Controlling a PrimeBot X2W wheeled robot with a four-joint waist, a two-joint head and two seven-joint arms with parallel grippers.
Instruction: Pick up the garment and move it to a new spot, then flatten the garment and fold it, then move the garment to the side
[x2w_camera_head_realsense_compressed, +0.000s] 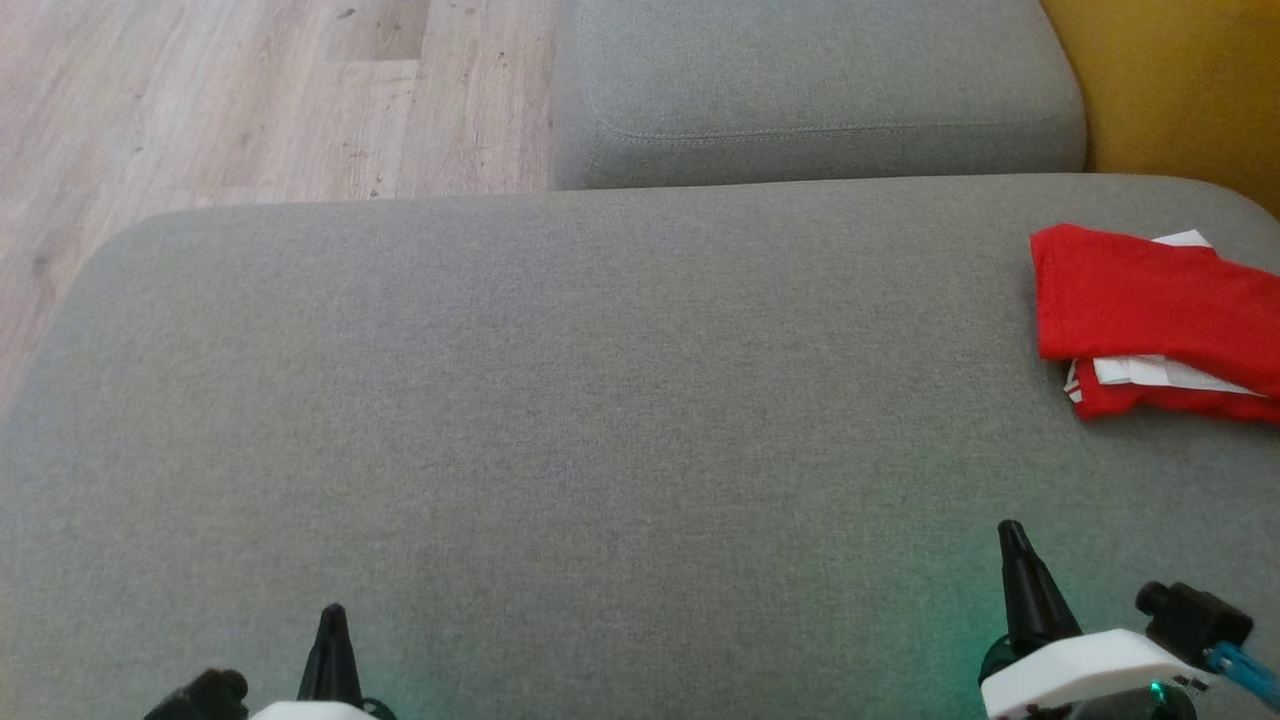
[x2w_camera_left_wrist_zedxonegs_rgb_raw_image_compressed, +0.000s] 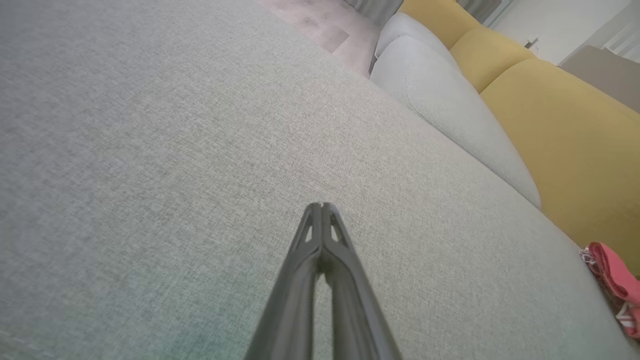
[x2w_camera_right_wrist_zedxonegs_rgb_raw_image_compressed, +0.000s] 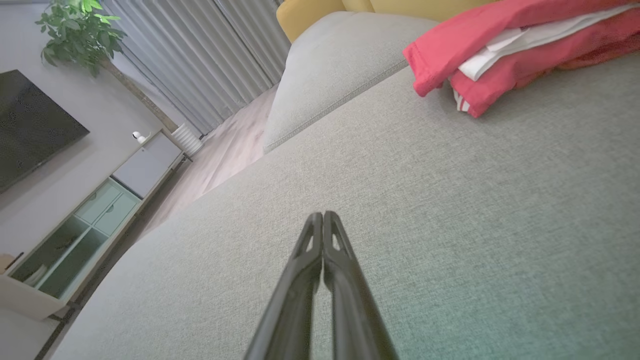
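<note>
Grey sofa seat (x2w_camera_head_realsense_compressed: 600, 400) stretches out in front of you. Nearest you, the left end effector (x2w_camera_head_realsense_compressed: 333, 610) sits at the lower left with its fingers pressed together, gripping nothing. The right end effector (x2w_camera_head_realsense_compressed: 1010, 528), at the lower right, is likewise closed and empty. Further on, at the seat's right edge, you see the red garment (x2w_camera_head_realsense_compressed: 1140, 290) lying folded, white layers showing between the red ones, well apart from both end effectors. Beyond it lie a second grey cushion (x2w_camera_head_realsense_compressed: 820, 90), the wooden floor (x2w_camera_head_realsense_compressed: 250, 100) and a yellow backrest (x2w_camera_head_realsense_compressed: 1180, 80).
</note>
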